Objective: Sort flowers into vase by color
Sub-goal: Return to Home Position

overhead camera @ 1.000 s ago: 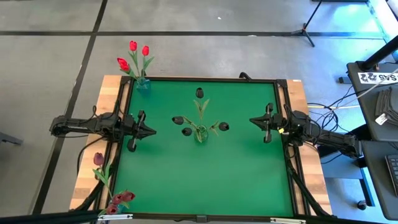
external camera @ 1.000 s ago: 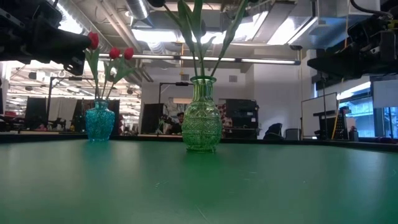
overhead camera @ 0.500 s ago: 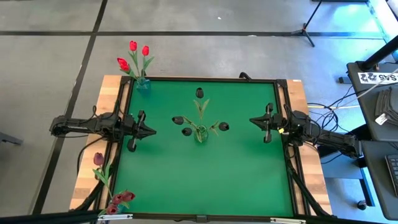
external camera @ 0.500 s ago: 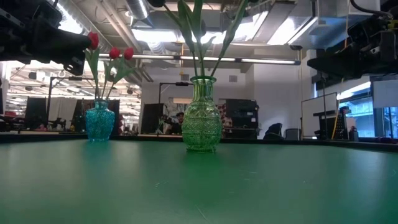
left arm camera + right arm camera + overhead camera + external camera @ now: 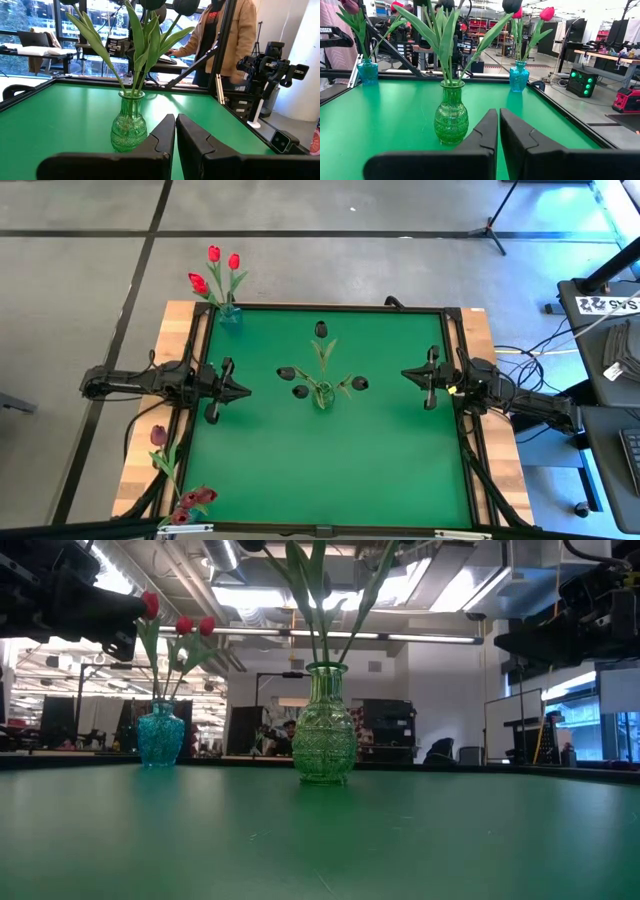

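Left gripper (image 5: 245, 391) fingers pressed together, at the left edge of the worktop (image 5: 330, 470). Right gripper (image 5: 404, 373) fingers together too, at the right edge, facing it. Between the two, straight ahead of both, stands a green vase (image 5: 322, 396) holding near-black tulips (image 5: 321, 329). At the corner off one side of the left gripper is a blue vase (image 5: 229, 314) with red tulips (image 5: 214, 253). Off its other side, near the other left corner, a second blue vase (image 5: 367, 71) holds dark red tulips (image 5: 158, 435).
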